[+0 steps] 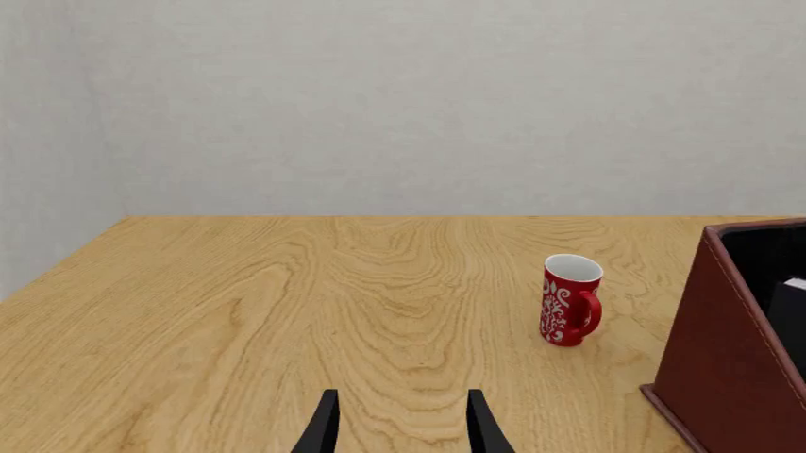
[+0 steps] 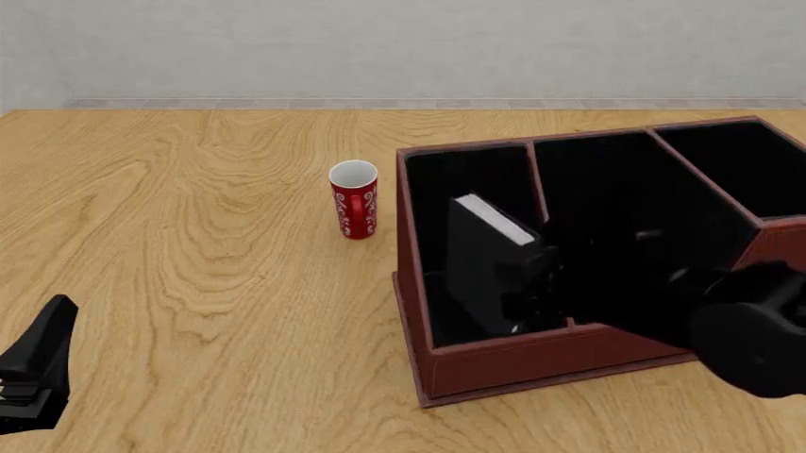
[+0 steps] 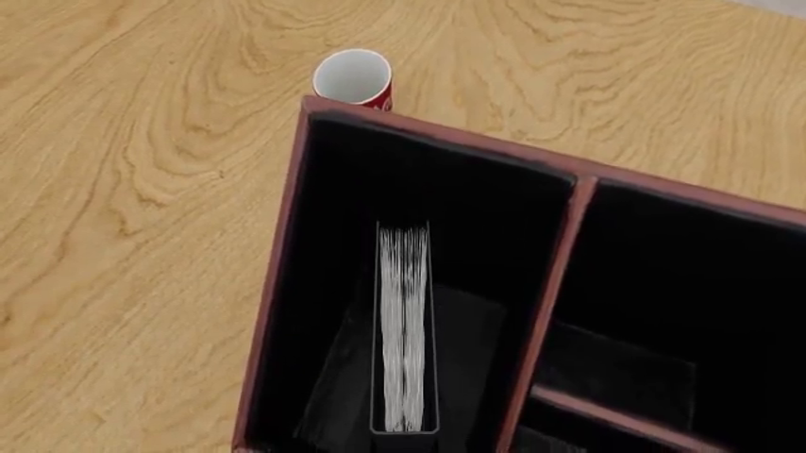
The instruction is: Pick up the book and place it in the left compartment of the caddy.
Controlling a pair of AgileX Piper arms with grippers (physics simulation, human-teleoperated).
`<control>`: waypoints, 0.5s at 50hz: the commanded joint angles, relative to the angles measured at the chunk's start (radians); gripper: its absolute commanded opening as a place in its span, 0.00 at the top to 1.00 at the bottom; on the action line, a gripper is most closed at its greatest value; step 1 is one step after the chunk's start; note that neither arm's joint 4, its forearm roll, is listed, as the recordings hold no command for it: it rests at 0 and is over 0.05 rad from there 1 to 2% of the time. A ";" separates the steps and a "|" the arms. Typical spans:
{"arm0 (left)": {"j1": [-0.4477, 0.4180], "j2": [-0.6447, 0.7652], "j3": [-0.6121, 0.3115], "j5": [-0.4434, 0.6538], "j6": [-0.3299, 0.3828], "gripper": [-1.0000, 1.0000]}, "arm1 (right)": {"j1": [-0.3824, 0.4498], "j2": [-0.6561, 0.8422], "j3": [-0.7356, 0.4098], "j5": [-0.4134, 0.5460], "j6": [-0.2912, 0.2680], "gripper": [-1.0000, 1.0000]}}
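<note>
Your right gripper (image 2: 527,283) pinches the book (image 2: 485,247) upright inside the caddy's (image 2: 529,368) left compartment (image 2: 469,179). Your left gripper's (image 1: 400,425) jaws are spread above the table (image 1: 252,311).

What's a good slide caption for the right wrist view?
Book standing page-edges-up inside the caddy's left compartment, red mug just outside.
</note>
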 commanded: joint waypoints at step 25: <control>0.000 0.000 0.000 0.000 0.000 0.00 | -0.002 0.028 0.008 -0.029 0.033 1.00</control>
